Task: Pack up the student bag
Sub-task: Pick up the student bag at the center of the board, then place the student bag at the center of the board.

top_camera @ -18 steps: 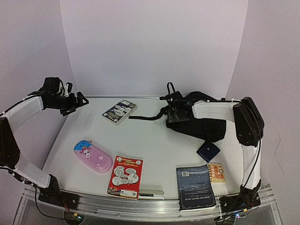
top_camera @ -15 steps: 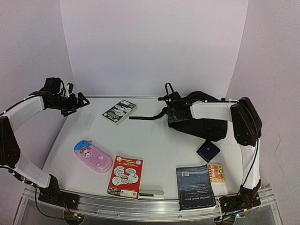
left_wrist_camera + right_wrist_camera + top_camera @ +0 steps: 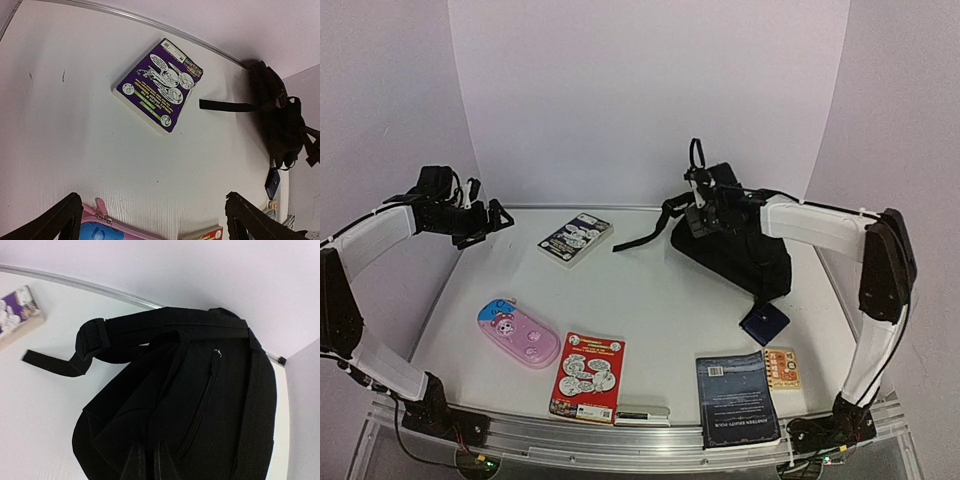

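The student bag point(image 3: 735, 255), a large soft black backpack, lies at the back right of the table with its top pulled up. One strap point(image 3: 640, 233) trails left along the table. My right gripper point(image 3: 705, 205) is shut on a fold of the bag's fabric near its top. In the right wrist view the two fingertips point(image 3: 135, 462) pinch the black cloth beside a zipper point(image 3: 202, 405), with the gripper point(image 3: 148, 462) low in the frame. My left gripper point(image 3: 485, 222) hangs open at the far left, above the table. Nothing sits in the left gripper point(image 3: 155, 225) in its wrist view, where the bag point(image 3: 277, 120) shows at the right.
A purple comic book point(image 3: 576, 238) lies at the back centre. Along the front lie a pink pencil case point(image 3: 517, 333), a red comic book point(image 3: 588, 376), a pen point(image 3: 642, 412), a dark blue book point(image 3: 737, 398) and an orange booklet point(image 3: 781, 367). A small dark-blue pouch point(image 3: 764, 322) sits below the bag.
My right gripper has closed on the bag and risen up and to the right, lifting the bag's top and dragging its strap. The left arm has not moved.
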`<state>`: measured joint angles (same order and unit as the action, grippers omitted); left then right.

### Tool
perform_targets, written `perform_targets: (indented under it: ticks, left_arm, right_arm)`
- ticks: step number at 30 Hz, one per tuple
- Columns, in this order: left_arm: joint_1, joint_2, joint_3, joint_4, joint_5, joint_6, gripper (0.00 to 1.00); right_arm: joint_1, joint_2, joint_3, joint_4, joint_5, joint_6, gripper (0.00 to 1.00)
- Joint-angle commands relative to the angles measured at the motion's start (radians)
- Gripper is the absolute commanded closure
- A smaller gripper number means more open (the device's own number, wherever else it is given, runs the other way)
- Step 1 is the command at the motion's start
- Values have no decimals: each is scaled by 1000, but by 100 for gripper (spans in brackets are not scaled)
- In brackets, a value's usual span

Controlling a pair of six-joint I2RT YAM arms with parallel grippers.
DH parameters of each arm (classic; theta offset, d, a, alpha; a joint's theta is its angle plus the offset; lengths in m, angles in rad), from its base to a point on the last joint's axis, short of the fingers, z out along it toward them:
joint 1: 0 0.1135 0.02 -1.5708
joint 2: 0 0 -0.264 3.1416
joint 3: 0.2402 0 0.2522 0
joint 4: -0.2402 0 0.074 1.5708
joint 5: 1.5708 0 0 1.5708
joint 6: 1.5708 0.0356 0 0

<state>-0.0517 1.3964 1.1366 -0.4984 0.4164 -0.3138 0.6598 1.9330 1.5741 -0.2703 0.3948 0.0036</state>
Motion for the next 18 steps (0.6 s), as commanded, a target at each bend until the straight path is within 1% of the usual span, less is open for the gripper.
perform_targets:
  ticks: [1,3,6,10,13,14,15,16,18]
  left_arm:
    - [-3,-20,26,-3,0,17,0]
    - [-5,-21,24,0,5,19,0]
    - [-10,-23,20,9,16,22,0]
    - [-18,-21,15,17,32,24,0]
    - [-30,-12,14,19,41,23,0]
    - [-36,-8,13,20,43,22,0]
    - [-42,-4,12,23,47,22,0]
    - [-54,1,10,26,51,21,0]
    - [-76,16,11,27,57,20,0]
  right_arm:
    - [37,-170,-27,114,-263,-81,100]
    - [65,-191,-51,111,-330,-77,100]
    - [130,-198,-90,95,-375,-85,100]
    - [262,-178,-104,51,-380,-89,100]
    - [358,-170,-121,27,-346,-76,99]
    - [385,-172,-125,18,-327,-68,93]
    - [402,-181,-131,9,-314,-52,73]
    - [411,-195,-139,5,-307,-32,56]
    - [413,-239,-161,4,-279,38,36]
